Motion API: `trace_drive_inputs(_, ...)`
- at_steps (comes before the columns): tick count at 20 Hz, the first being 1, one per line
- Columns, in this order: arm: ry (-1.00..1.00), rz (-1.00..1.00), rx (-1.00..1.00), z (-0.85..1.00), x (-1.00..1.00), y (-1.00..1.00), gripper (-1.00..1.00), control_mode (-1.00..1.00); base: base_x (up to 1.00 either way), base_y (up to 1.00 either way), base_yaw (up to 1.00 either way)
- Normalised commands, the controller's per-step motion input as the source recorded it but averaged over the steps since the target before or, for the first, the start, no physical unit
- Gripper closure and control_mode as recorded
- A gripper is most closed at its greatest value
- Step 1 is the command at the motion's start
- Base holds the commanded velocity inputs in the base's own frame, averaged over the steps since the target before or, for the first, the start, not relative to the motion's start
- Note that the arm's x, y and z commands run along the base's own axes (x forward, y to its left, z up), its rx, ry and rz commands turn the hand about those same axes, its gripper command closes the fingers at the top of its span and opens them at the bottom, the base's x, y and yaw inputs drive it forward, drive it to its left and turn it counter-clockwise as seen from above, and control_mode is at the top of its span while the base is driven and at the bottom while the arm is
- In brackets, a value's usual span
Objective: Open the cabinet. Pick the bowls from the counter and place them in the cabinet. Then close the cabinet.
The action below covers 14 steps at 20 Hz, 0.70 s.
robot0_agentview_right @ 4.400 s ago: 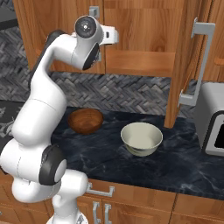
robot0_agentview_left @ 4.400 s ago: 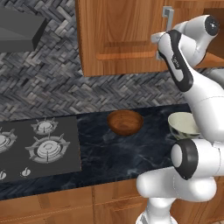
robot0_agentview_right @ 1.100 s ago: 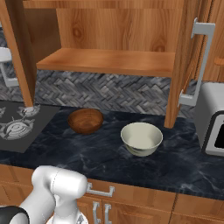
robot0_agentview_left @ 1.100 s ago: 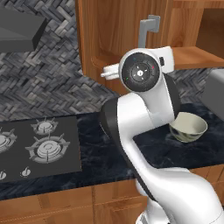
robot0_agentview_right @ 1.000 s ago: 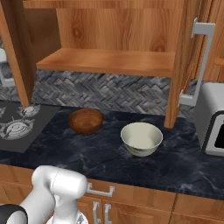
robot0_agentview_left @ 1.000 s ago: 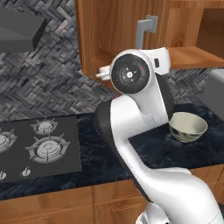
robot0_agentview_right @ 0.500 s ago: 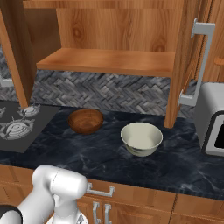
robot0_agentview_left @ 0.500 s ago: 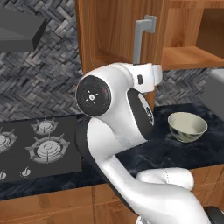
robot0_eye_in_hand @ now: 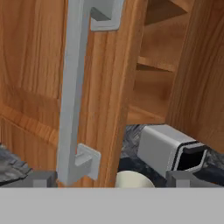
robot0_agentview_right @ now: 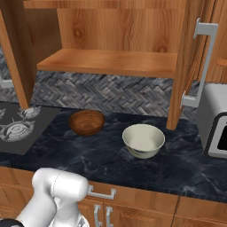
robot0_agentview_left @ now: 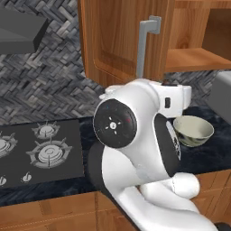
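Note:
The cabinet (robot0_agentview_right: 111, 62) hangs with both doors swung open, its wooden shelf bare. On the black counter (robot0_agentview_right: 106, 155) below sit the brown wooden bowl (robot0_agentview_right: 87, 122) and, to its right, the cream bowl (robot0_agentview_right: 143, 140) (robot0_agentview_left: 193, 131). In the hand view my gripper (robot0_eye_in_hand: 113, 178) is open, its fingertips (robot0_eye_in_hand: 43, 178) wide apart. It sits just short of the left door's grey bar handle (robot0_eye_in_hand: 72, 92) (robot0_agentview_left: 146, 45), and nothing is held. The cream bowl's rim (robot0_eye_in_hand: 133, 179) peeks out beyond the door's edge. My arm hides the brown bowl in the left base view.
A silver toaster (robot0_agentview_right: 215, 119) (robot0_eye_in_hand: 173, 148) stands at the counter's right end. The gas hob (robot0_agentview_right: 17, 126) (robot0_agentview_left: 40, 151) lies to the left. The right door with its handle (robot0_agentview_right: 201, 62) juts out over the counter. Lower drawers (robot0_agentview_right: 133, 208) run under the counter's front edge.
My jaws have opened off the left door's handle. The hand has dropped lower and drawn back from the open door. The bowls and right door have stayed put, while the left door has swung open.

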Motion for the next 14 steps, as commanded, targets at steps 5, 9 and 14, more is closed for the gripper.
trace_drive_inputs(5, 0.0, 0.1, 0.14, -0.1, -0.18, -0.7, -1.0, -1.0, 0.0, 0.0, 0.0)
trace_drive_inputs(9, 0.0, 0.09, 0.23, -0.02, -0.01, -0.65, -1.0, -1.0, 0.0, 0.0, 0.0)
trace_drive_inputs(14, 0.0, 0.2, 0.3, 0.0, 0.06, -0.43, -1.0, -1.0, 0.0, 0.0, 0.0)
